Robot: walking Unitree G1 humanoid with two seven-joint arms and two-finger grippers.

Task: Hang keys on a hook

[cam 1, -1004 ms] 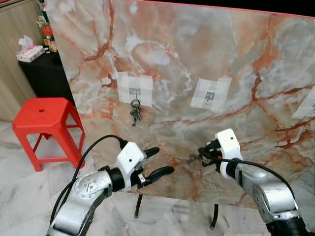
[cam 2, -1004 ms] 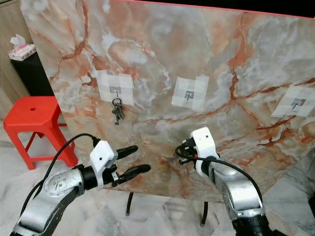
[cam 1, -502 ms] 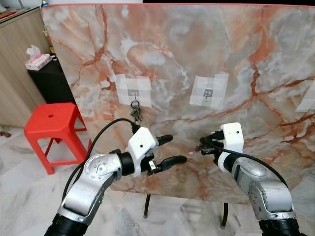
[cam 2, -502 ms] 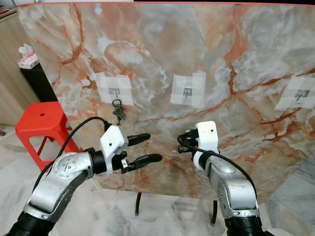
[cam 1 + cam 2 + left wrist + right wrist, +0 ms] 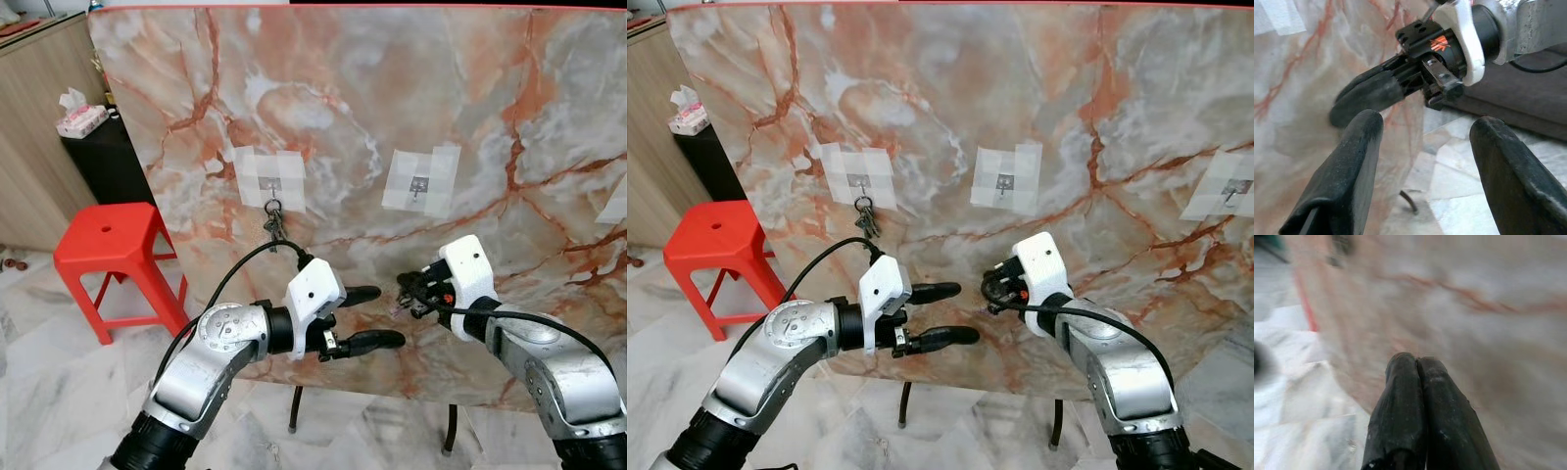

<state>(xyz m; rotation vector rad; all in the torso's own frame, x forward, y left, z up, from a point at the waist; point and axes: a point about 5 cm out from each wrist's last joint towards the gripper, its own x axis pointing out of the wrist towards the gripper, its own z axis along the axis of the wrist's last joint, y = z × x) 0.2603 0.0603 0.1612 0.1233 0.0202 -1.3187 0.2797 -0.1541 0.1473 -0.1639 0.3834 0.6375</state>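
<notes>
A bunch of keys (image 5: pixel 273 224) hangs on the left hook (image 5: pixel 270 184) of an upright marble board (image 5: pixel 343 108). Each hook sits on a white tape patch; the middle hook (image 5: pixel 419 184) and the right hook (image 5: pixel 1229 188) are bare. My left gripper (image 5: pixel 388 315) is open in front of the board, below and right of the keys, with nothing between its fingers. My right gripper (image 5: pixel 404 287) is shut just below the middle hook, its fingertips (image 5: pixel 1415 360) pressed together. In the left wrist view my right gripper (image 5: pixel 1342 111) lies close ahead of the left fingers (image 5: pixel 1352 161).
A red plastic stool (image 5: pixel 108 235) stands left of the board. Behind it a black cabinet (image 5: pixel 93 162) carries a tissue box (image 5: pixel 80 119). The board rests on thin dark legs (image 5: pixel 294 421) over a marble floor (image 5: pixel 59 392).
The camera has shifted and risen. My left gripper has reached rightward, from under the keys to close beside the right gripper. The right gripper stays shut below the middle hook.
</notes>
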